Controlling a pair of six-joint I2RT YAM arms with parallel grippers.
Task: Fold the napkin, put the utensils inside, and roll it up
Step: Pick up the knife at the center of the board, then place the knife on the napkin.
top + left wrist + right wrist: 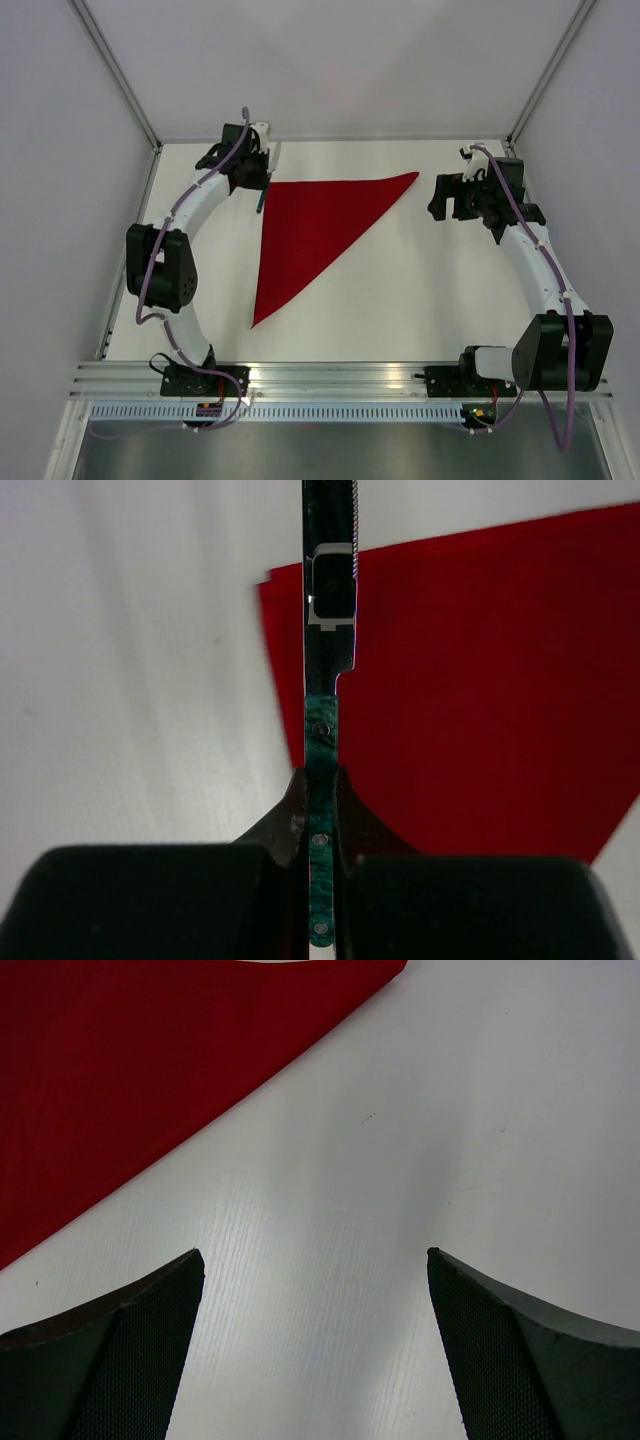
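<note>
**Left gripper [320,785] clamped on a knife [328,630] at the far-left corner of the napkin [310,225].**
The jaws pinch the knife's green handle, which is seen face-on. Its serrated blade runs straight out from the fingers, along the napkin's left edge near that corner; whether it touches the cloth cannot be told. The napkin lies flat on the table [400,1160], folded into a triangle. One edge runs along the far side, one runs down the left, and the long edge slants from the far-right tip to the near-left tip. The right gripper [315,1255], jaws spread wide and holding nothing, hovers over bare table near the far-right tip, clear of the cloth.
</note>
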